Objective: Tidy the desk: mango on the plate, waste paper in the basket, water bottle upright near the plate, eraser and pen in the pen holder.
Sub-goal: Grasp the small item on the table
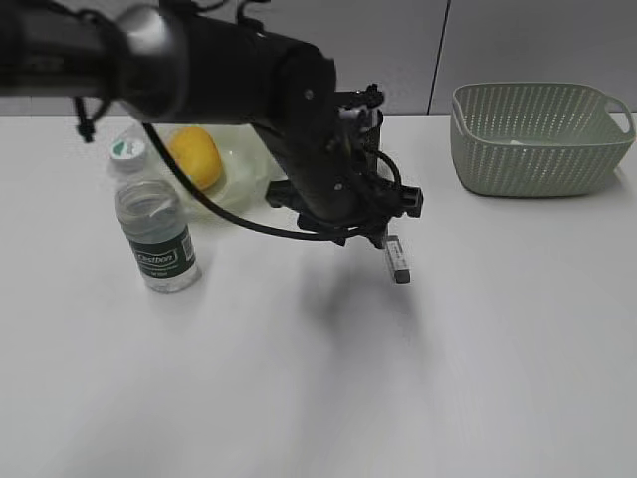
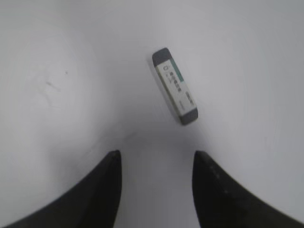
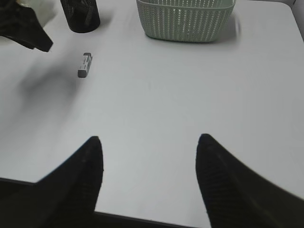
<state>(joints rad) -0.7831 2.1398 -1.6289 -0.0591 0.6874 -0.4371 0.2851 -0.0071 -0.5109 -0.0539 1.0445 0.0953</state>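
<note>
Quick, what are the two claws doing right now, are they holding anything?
Left gripper: open, holding nothing, poised above the eraser on the table.
Right gripper: open, holding nothing, over bare table.

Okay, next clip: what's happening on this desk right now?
The left gripper hovers open above the eraser, which lies flat on the white table, not yet gripped. The right gripper hangs open over bare table, holding nothing. The mango already sits in the plate, the water bottle stands upright beside it, and the basket sits at the far right.
</note>
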